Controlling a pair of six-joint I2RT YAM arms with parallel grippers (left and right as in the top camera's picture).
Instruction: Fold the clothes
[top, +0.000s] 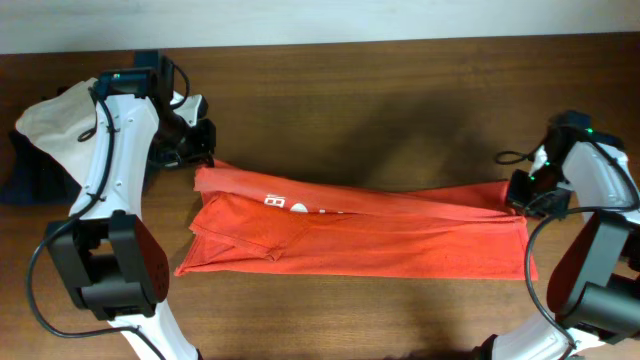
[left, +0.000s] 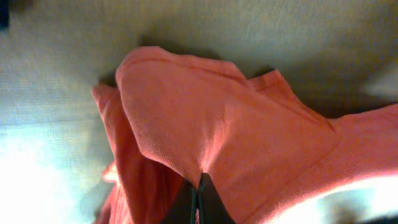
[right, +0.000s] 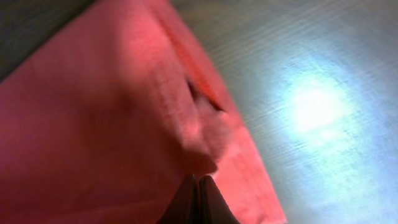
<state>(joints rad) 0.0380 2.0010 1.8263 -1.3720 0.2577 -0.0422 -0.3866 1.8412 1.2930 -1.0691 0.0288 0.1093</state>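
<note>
In the left wrist view our left gripper (left: 199, 204) has its two dark fingers pressed together with only a thin seam between them. The orange-red T-shirt (left: 236, 137) creases right at their tips, so they have a pinch of the cloth. Just beyond the fingers the fabric humps into a rounded fold, with pale table (left: 62, 74) past it.

The right wrist view shows much the same for our right gripper (right: 198, 198). Its fingers are closed with a blurred bunch of shirt rising from between them, and a hem runs away beside bare wood.

Only the overhead view gives the whole layout. The shirt spans lengthwise between the two grippers, folded over itself, with white lettering (top: 275, 202) nearer the left fingers. We count one shirt and two arms. Beyond the left gripper, partly hidden by that arm, lie one white garment (top: 45, 118) and something dark (top: 15, 180) beside it.
</note>
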